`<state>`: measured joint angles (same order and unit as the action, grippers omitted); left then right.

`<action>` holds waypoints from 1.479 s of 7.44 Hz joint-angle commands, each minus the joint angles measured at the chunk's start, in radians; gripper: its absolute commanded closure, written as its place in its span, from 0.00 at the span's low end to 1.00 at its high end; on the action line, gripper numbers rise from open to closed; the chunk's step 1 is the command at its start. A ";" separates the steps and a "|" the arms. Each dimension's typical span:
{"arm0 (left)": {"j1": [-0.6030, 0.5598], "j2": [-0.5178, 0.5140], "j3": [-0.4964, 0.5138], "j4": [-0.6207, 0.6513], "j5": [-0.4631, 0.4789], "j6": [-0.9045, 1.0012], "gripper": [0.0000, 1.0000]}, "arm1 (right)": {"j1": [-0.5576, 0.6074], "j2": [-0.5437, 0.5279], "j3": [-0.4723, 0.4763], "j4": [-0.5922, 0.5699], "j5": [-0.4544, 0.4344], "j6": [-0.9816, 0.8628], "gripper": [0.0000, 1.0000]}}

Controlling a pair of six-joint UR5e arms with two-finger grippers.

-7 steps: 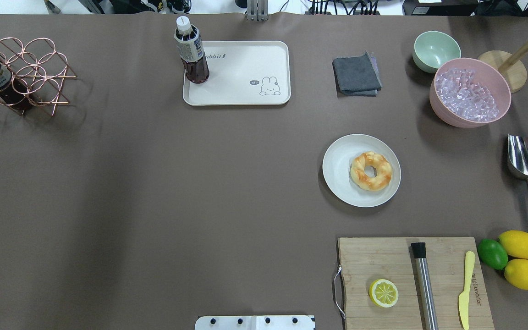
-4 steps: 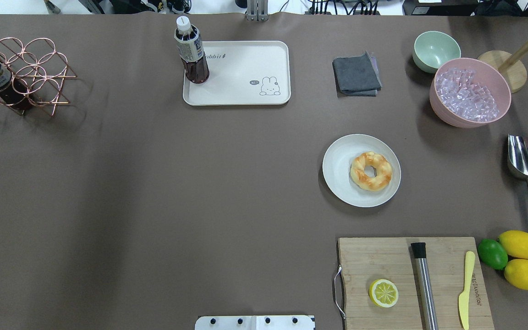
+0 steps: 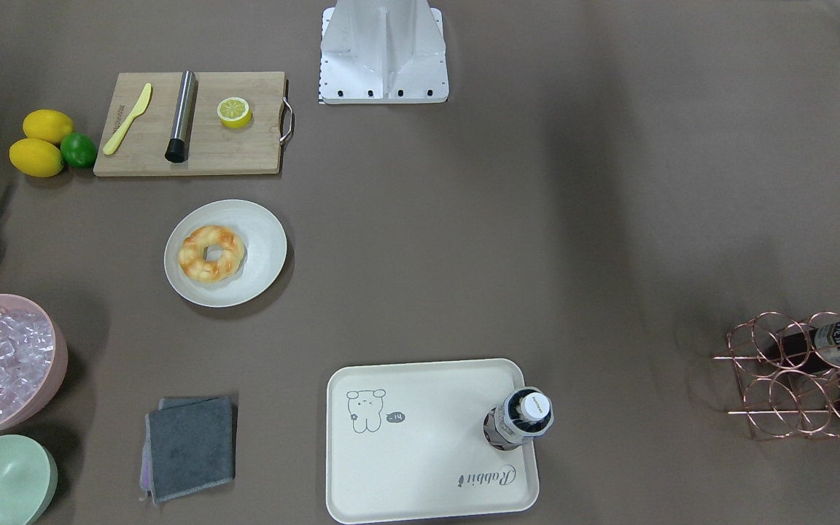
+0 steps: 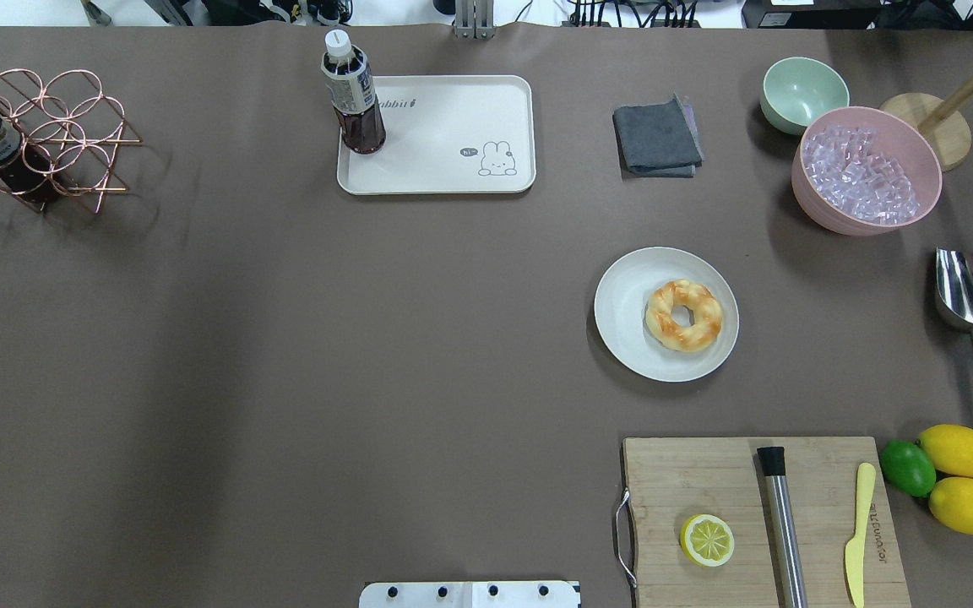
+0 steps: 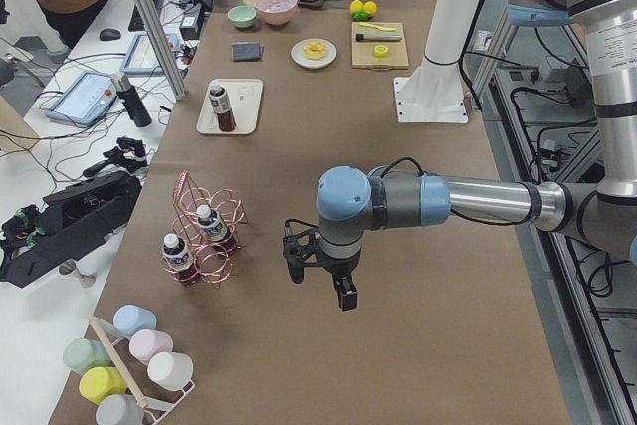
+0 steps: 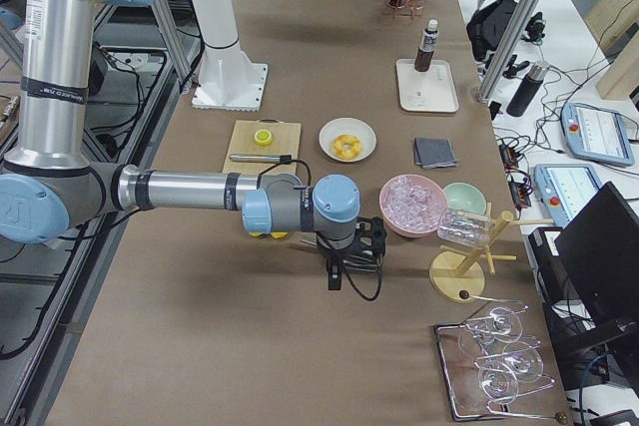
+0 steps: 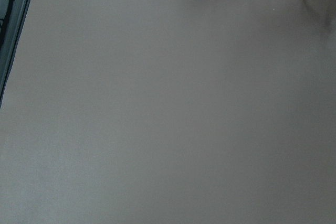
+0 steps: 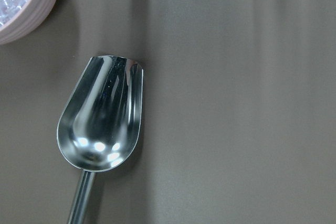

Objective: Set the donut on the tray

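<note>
Donut (image 4: 683,315) duty looks to fall to the right gripper (image 6: 333,276), which hangs above the steel scoop (image 8: 102,124) near the table's right end. I cannot tell whether it is spread or closed, nor the left gripper (image 5: 343,291), far off by the wire rack (image 5: 204,236). Inward from the scoop the donut lies flat on the round plate (image 4: 626,338), a ring with no long axis, and the tray (image 4: 444,173) sits farther left, beyond it.

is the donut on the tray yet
No, the donut lies on the round plate, while the tray holds only a bottle.
</note>
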<state>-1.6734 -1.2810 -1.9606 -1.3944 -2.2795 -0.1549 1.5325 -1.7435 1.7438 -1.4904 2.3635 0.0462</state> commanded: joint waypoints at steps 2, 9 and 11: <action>0.001 0.003 0.006 0.000 0.000 0.000 0.02 | 0.005 -0.011 0.003 -0.010 0.009 0.003 0.00; 0.001 0.015 0.006 -0.002 0.000 0.000 0.02 | 0.008 -0.021 0.080 0.025 0.046 0.327 0.00; 0.001 0.017 0.005 -0.002 -0.001 0.000 0.02 | -0.073 0.002 0.138 0.028 0.060 0.494 0.00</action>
<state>-1.6724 -1.2677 -1.9531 -1.3956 -2.2796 -0.1549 1.5222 -1.7597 1.8254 -1.4690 2.4177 0.3637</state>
